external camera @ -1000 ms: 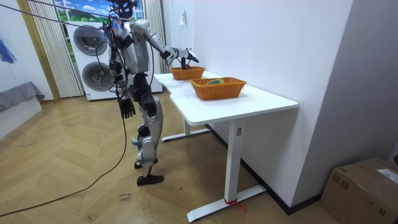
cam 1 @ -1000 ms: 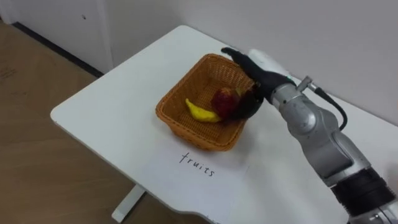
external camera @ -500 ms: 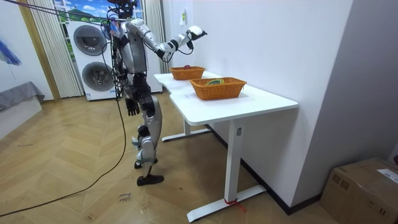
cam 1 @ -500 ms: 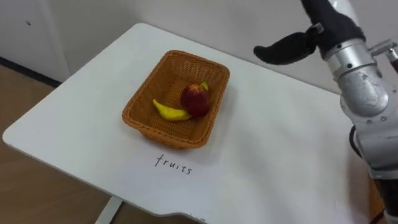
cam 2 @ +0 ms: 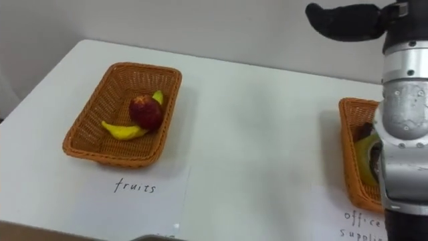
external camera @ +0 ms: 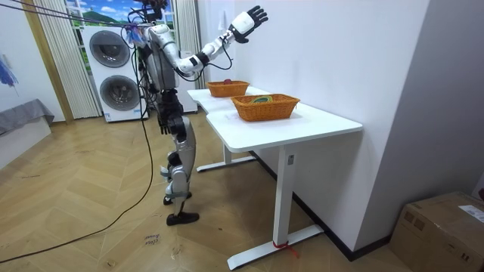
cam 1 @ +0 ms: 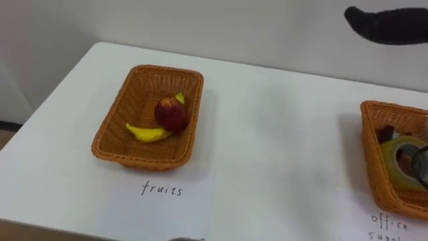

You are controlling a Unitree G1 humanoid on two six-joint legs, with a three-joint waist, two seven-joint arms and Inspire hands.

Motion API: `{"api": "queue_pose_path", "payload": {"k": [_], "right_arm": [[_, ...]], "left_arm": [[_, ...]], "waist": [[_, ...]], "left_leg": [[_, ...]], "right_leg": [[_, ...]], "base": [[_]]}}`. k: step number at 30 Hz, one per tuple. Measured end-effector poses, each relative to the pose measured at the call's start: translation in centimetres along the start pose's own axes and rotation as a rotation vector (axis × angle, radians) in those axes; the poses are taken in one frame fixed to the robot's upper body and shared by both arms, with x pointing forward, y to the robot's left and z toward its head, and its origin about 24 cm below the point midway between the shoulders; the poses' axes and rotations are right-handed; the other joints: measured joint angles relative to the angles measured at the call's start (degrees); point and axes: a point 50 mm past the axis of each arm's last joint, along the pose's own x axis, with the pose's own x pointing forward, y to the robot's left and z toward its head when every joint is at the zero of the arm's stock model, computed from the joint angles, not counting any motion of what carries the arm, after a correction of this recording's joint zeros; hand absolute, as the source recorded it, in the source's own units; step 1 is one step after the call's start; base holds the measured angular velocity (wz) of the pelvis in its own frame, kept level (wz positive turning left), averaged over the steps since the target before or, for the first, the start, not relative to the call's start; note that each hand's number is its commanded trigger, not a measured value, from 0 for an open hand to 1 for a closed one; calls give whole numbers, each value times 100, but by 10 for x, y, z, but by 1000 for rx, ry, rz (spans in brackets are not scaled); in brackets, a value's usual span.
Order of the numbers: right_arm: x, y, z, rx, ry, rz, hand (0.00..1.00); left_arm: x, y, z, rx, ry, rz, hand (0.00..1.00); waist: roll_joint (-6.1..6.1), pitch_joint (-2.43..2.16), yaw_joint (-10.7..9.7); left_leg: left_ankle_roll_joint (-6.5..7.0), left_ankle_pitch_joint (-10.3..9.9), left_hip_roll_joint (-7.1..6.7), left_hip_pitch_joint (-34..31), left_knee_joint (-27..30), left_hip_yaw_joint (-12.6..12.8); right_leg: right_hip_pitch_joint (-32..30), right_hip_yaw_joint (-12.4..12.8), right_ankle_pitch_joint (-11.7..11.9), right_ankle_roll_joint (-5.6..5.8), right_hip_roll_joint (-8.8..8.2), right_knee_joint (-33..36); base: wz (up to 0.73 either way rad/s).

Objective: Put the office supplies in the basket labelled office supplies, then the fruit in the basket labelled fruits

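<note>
Fruit: a banana [cam 1: 148,133] and an apple [cam 1: 172,115] lie touching in the fruit basket [cam 1: 137,158]; a yellow-green piece sits just behind the apple, too hidden to name.
Office supplies: a tape roll [cam 1: 401,159] and a dark item beside it lie in the office basket [cam 1: 372,167] at the robot's right.
Surface [cam 1: 281,134]: white; the two baskets stand well apart on it, each with a handwritten label [cam 1: 162,189] in front, and nothing loose lies between them.
Right hand [external camera: 249,18]: high above the surface, arm stretched up and forward, fingers spread and released, holding nothing.
Left hand [external camera: 162,124]: hangs by the hip, away from the surface.
Stance: upright at the long front side of the surface.
Step in hand: judged to be the gap after a drop, with sorting near its end or done.
Next move: if an item is left, bring the arm down and reach for it; if not, lower it clear of both baskets' rims.
</note>
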Motion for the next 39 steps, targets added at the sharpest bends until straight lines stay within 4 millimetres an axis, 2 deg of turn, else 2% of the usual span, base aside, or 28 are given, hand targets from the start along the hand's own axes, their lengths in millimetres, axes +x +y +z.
{"api": "queue_pose_path", "payload": {"k": [5,7,11,13,18,22,26,29,32,35,38,39], "right_arm": [[2,-24,-2,21,11,-156,0],[0,-32,-4,5,11,-198,0],[-6,-43,-10,-19,28,-259,0],[-9,-50,-13,-34,43,-296,0],[-21,-75,-21,-66,68,-434,0],[-35,-91,-28,-12,105,-539,0],[-45,-100,-34,-12,141,-602,0],[-52,-106,-38,30,175,-669,0],[-61,-117,-44,84,215,-737,0],[-84,-135,-55,115,298,-829,0],[-102,-141,-68,102,382,-888,0],[-107,-142,-73,129,416,-912,0]], "left_arm": [[-1,2,-6,-5,11,2,0],[0,2,-5,-6,9,3,0],[0,3,-7,-17,10,7,0],[0,4,-8,-23,12,9,0],[0,7,-14,-47,38,20,0],[0,8,-17,-47,46,25,0],[0,9,-16,-46,45,41,0],[-1,10,-18,-43,50,52,0],[0,11,-16,-39,43,59,0],[0,13,-13,-43,24,70,0],[0,14,-11,-36,14,77,0],[0,13,-10,-34,13,78,0]], "waist": [[-25,19,-216],[-41,25,-236],[-103,25,-290],[-158,45,-392],[-239,16,-426],[-274,27,-519],[-260,26,-553],[-226,28,-699],[-176,29,-772],[-115,36,-844],[-113,49,-875],[-79,54,-957]], "left_leg": [[-1,-5,5,50,-18,17],[-2,-5,11,57,-20,52],[-6,-9,29,61,-30,128],[-8,-11,40,45,-29,147],[-16,-31,66,64,-22,214],[-22,-39,95,63,-14,255],[-39,-69,134,59,-16,390],[-46,-79,131,61,-18,472],[-60,-107,195,63,-4,539],[-73,-136,195,51,-8,538],[-76,-143,190,63,-11,540],[-75,-144,190,65,-12,547]], "right_leg": [[10,15,0,0,-4,56],[3,29,0,0,-1,52],[-28,94,2,-3,9,61],[-45,101,6,-10,11,59],[-69,160,7,-12,32,63],[-127,180,12,-20,45,61],[-166,286,27,-44,81,70],[-180,343,34,-55,106,71],[-199,398,41,-65,131,69],[-203,426,41,-65,151,58],[-202,468,40,-66,163,59],[-205,475,40,-66,164,56]], "base": [[-3],[-8],[-10],[-6],[-7],[-5],[-22],[-11],[-10],[-3],[-6],[0]]}}
